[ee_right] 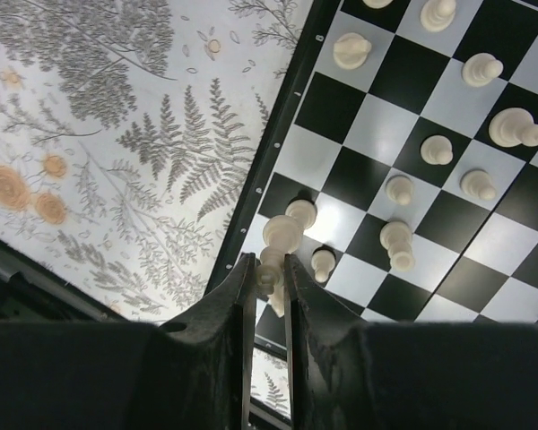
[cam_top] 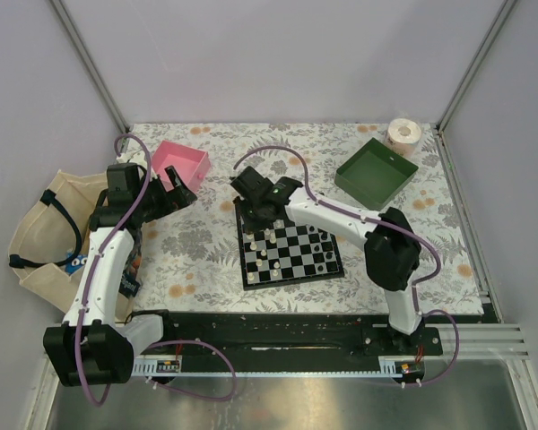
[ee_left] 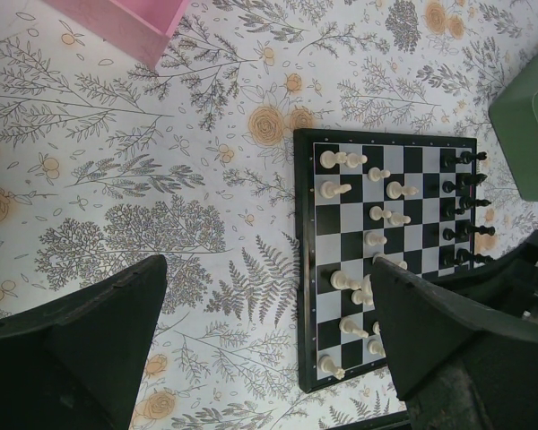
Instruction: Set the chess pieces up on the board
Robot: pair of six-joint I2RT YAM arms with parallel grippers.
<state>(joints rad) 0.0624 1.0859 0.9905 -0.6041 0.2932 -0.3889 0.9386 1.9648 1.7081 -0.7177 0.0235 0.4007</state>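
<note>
Cream-white chess piece (ee_right: 271,278) was clamped between the nearly closed jaws of the right gripper (ee_right: 267,260) — long axis roughly along the jaws, head toward the board (ee_right: 278,152) corner squares just beyond. The left gripper (ee_left: 267,269), jaws apart, hung over the surface (ee_left: 117,179), well left of the board.

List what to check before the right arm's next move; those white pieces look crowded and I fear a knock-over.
1. Right tool clamped on a white chess piece: ok.
2. Held piece over the board, near its border: ok.
3. Held piece touching its square: cannot tell.
4. Clearance from the neighbouring white piece beside the finger: ok.
5. Left tool open, empty, away from the board: ok.
</note>
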